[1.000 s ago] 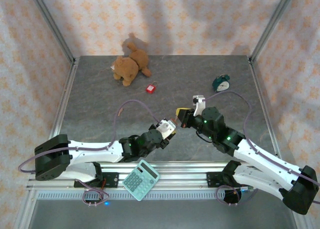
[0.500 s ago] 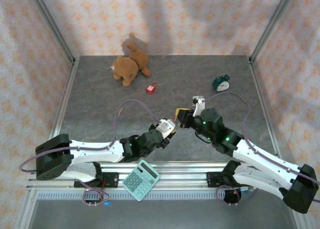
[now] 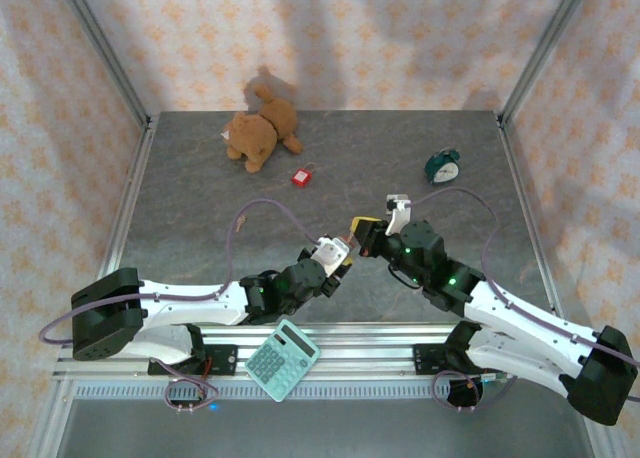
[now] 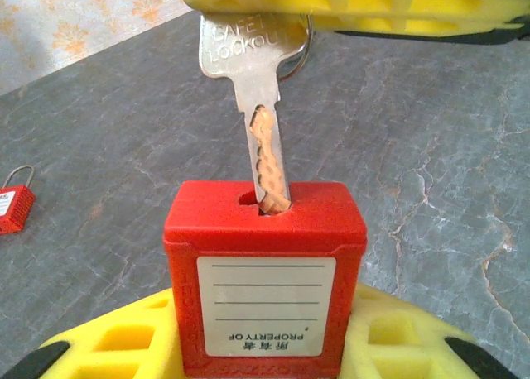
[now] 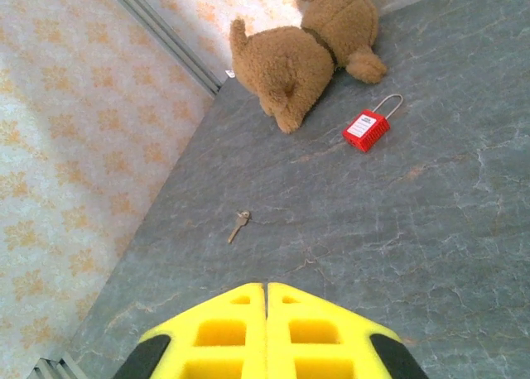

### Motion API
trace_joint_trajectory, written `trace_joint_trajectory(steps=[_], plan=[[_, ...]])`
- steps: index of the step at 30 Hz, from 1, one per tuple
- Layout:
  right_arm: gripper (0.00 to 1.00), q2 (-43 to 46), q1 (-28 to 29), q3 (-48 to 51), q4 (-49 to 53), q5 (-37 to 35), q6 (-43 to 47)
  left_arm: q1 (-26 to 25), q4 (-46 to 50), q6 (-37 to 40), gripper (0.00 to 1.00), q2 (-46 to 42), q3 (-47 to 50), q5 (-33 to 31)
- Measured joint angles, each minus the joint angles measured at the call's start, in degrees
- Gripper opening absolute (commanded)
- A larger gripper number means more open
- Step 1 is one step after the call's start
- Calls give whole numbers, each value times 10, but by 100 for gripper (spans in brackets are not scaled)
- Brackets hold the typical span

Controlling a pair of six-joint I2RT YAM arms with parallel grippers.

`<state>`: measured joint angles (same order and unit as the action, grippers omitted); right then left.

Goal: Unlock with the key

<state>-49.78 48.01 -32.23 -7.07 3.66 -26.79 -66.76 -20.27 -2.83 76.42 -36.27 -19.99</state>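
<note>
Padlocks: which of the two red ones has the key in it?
The padlock gripped in the left pincer: the key sits in its keyhole. The other padlock lies on the table beside the teddy, no key showing.

Grey stone-patterned tabletop (image 3: 200, 208), cream walls (image 3: 400, 38) with orange floral print, metal corner posts (image 3: 104, 53), soft shadows across the far side

Top external: high up, behind the arm bases, tilted down over the whole table (image 3: 200, 228); bases at 6 o'clock, back wall at 12. Left wrist: very close and low, facing along the tabletop past the clamped red padlock (image 4: 265, 271) at 6. Right wrist: higher and wider, looking over its yellow fingers (image 5: 228, 333) at 6 toward the bear (image 5: 302, 52) at 12. All three views share the loose padlock (image 3: 301, 176); top and right wrist also share the bear.
</note>
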Motion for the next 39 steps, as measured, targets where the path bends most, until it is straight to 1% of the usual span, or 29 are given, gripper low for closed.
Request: trace_joint_trajectory(steps=[5, 20, 30, 39], plan=[[0, -2, 9, 0, -3, -10, 3, 0, -2, -7, 35, 7, -1, 0], [0, -3, 9, 6, -14, -7, 16, 0, 3, -34, 34, 17, -11, -2], [0, -4, 11, 6, -29, 1, 37, 3, 8, -58, 33, 4, -11, 5], [0, -28, 11, 6, -50, 3, 40, 9, 30, -64, 32, -7, -11, 18]])
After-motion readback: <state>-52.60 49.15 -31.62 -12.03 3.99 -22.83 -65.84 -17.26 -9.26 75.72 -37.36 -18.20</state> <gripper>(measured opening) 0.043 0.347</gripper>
